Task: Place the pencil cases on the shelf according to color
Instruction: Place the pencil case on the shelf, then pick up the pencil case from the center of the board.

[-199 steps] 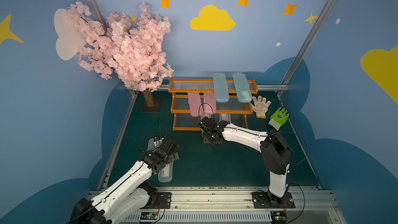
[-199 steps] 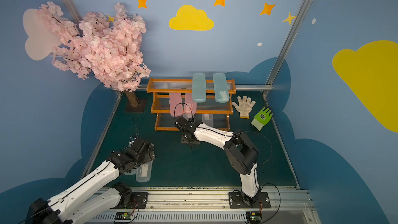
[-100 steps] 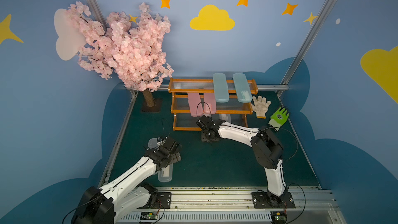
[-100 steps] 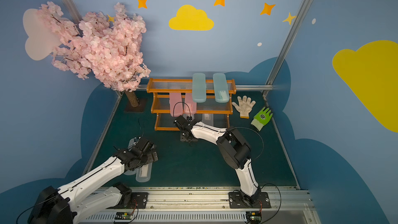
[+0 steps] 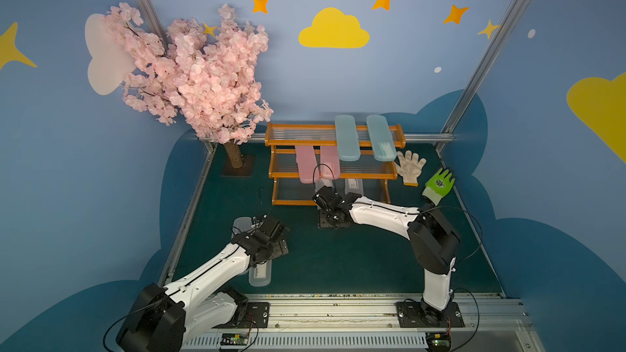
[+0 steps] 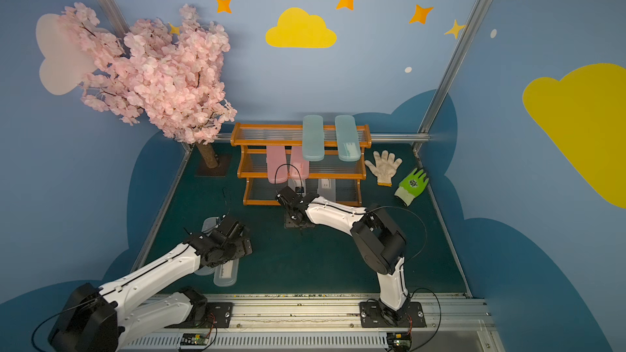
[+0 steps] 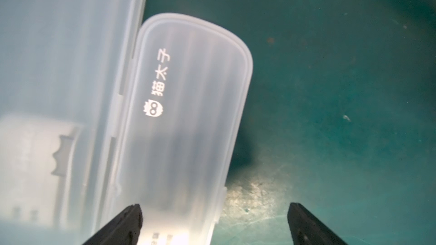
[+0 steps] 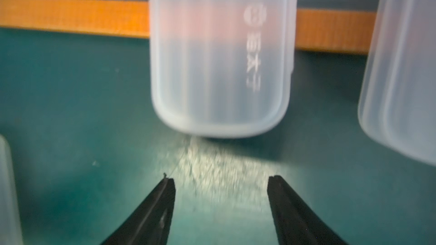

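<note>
Left arm nearest the two clear cases lying on the desk (image 5: 338, 265) at front left. The left gripper (image 7: 215, 222) is spread as wide as it goes and empty, poised over the clear case with the logo (image 7: 188, 114). That case sits between the fingers (image 7: 132, 220), off-centre toward one. Its long axis runs near-to-far, in line with the gripper's reach, so the jaws span its width. Cannot tell if contact is made. A second clear case (image 7: 59, 67) lies just beside it, long sides touching or nearly so, and reaches further back. In a top view the arm covers most of both, with only the near end (image 5: 259, 274) and far end (image 5: 241, 223) showing. Likely next is closing on the logo case, with a risk of nipping its neighbour too. Further back, the right gripper (image 8: 221, 185) is partly open and empty. It points at the near end of a clear case (image 8: 221, 67) on the bottom tier of the shelf (image 5: 298, 144), apart from it. Another clear one (image 8: 401, 67) lies beside that. Two pink cases (image 5: 306, 165) are on the middle tier and two blue cases (image 5: 347, 137) on the top tier, all lengthwise front-to-back.
</note>
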`<action>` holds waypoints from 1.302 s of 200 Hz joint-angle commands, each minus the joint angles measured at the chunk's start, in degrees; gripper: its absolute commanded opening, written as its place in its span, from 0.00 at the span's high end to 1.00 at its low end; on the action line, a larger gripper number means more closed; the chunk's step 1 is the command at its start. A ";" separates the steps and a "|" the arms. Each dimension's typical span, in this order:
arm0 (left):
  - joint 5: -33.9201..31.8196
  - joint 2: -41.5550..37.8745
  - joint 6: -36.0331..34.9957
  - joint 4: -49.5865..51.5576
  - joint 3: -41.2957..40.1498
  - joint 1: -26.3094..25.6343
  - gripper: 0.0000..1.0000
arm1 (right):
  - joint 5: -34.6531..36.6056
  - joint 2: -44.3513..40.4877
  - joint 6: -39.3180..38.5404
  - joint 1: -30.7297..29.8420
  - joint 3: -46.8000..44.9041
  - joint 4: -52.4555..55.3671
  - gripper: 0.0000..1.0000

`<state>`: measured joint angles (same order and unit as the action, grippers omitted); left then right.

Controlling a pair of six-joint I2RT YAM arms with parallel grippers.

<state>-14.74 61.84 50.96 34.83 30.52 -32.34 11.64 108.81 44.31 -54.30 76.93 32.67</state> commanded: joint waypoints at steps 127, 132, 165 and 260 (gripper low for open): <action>-6.65 -9.98 -2.51 7.24 -0.86 5.61 0.00 | 2.38 -7.30 1.20 -12.16 -6.67 2.75 0.28; -6.39 -9.17 -2.62 6.98 -0.99 5.60 0.00 | 2.42 -6.93 1.21 -12.66 -6.33 2.75 0.27; -5.87 -4.64 -2.70 5.97 -0.64 5.59 0.00 | 3.00 -5.68 2.44 -14.64 -5.29 3.26 0.27; 3.72 10.71 -1.77 -4.96 0.30 5.44 0.00 | 7.30 -13.54 3.67 -15.40 -10.63 6.92 0.26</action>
<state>-18.55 68.34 48.77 34.46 32.10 -26.89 15.97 99.68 46.78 -69.60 68.23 36.03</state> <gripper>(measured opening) 0.998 0.741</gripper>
